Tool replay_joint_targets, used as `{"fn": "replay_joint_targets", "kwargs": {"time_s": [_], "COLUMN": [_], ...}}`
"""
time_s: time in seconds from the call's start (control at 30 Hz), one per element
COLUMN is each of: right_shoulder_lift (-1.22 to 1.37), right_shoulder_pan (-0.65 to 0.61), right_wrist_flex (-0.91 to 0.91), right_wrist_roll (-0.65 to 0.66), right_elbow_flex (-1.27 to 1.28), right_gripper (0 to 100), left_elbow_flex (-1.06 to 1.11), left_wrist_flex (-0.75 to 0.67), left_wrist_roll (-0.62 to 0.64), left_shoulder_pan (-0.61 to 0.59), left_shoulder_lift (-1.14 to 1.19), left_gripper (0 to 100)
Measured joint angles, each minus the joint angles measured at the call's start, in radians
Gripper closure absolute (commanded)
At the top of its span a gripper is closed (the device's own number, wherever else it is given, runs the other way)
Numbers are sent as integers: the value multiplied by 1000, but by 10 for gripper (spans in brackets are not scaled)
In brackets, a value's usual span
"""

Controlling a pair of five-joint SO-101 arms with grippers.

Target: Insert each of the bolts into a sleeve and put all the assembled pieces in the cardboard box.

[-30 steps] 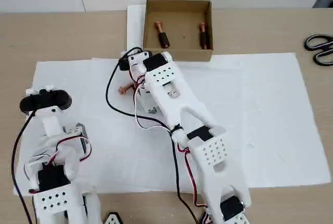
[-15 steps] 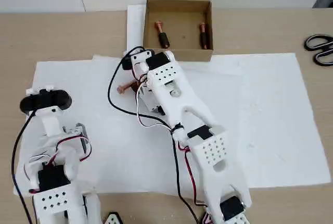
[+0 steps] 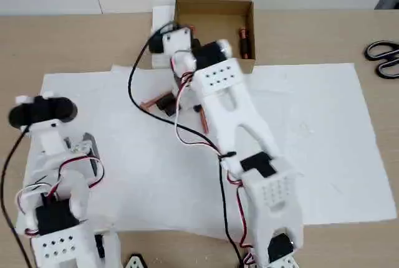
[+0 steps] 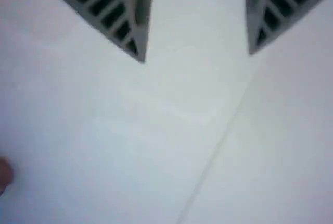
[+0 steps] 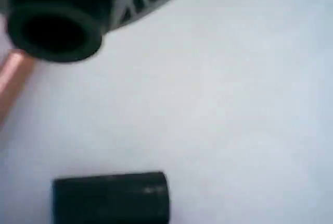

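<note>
The tan surface [image 3: 75, 37] carries a wide sheet of white paper [image 3: 312, 124]; both arms stand on its near side. The right arm [image 3: 230, 100] stretches across the paper toward the box [image 3: 215, 5], its wrist overlapping the box's front left corner; the left arm [image 3: 56, 174] stands upright near the paper's left edge, well apart from it. The open cardboard box sits at the back of the surface, and one assembled piece [image 3: 244, 40], copper at one end and dark at the other, lies along its right wall; scissors [image 3: 383, 56] lie on bare wood far to the right.

The sleeve [image 5: 54, 26] is a short, matte black tube with a thick rim; its open round end faces the right wrist camera. The right jaws pinch this sleeve; one grey ribbed jaw shows pressed to its side, the other is hidden behind it. A copper bolt [image 5: 13, 81] shows as a smooth shaft that slants out from behind the held sleeve; whether it sits inside the sleeve I cannot tell. A second sleeve [image 5: 112, 198] lies on its side on the paper, apart from the right jaws and untouched.

The left jaws are spread wide above the creased paper, with nothing between them.
</note>
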Motion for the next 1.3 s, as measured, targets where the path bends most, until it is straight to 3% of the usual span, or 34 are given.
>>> {"fn": "replay_joint_targets", "kwargs": {"time_s": [0.37, 0.63, 0.73, 0.93, 1.3], "right_shoulder_lift": [-299, -354, -354, -354, -354], "right_shoulder_pan": [169, 367, 434, 532, 545], "right_wrist_flex": [5, 5, 5, 5, 5], "right_wrist_roll": [0, -54, -54, -54, -54], "right_elbow_flex": [0, 40, 61, 69, 101], "right_gripper": [995, 995, 995, 995, 995], "left_elbow_flex": [-552, -855, -901, -907, -907], "left_wrist_flex": [138, 141, 117, -9, -195], "left_wrist_roll": [9, 282, 373, 408, 476], "left_shoulder_pan": [238, 480, 546, 588, 686], "left_shoulder_lift": [503, 982, 1129, 1324, 1485], "left_gripper": [877, 878, 878, 880, 880]}}
